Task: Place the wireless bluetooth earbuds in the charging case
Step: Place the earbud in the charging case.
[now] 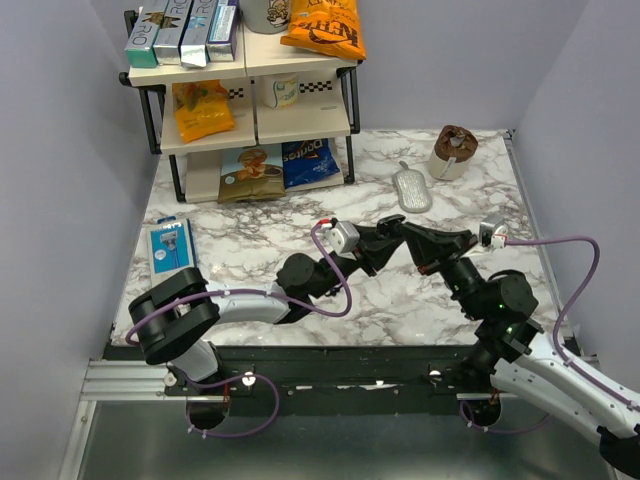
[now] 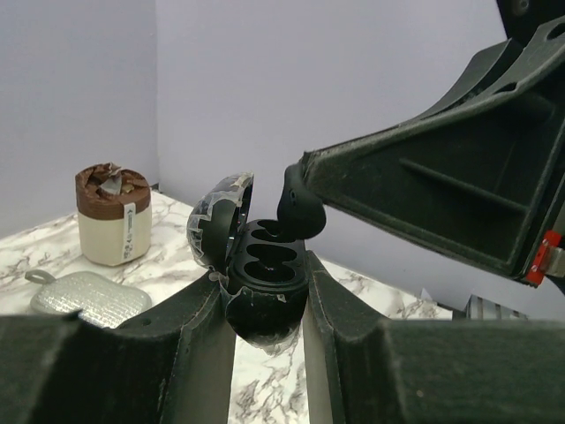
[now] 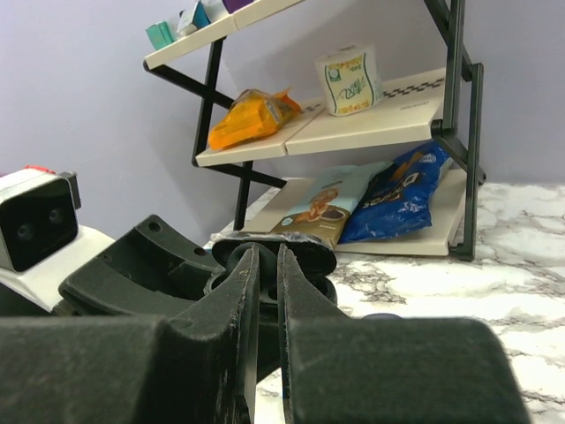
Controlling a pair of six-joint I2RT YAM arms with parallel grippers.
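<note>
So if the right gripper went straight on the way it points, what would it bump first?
Most likely the open charging case, held in the left gripper. The right gripper points sideways at its sockets, and the earbud pinched at its tip would touch first. Depth is hard to judge.

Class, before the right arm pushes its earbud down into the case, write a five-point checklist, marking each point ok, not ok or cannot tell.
1. Grip on charging case by left gripper: ok, clamped between the fingers.
2. State of lid: ok, tipped open, wells exposed.
3. Hold on earbud at right gripper tip: ok.
4. Alignment of earbud over its well: cannot tell; it sits at the upper well's rim.
5. Gap between right gripper and lid: ok, apart.
</note>
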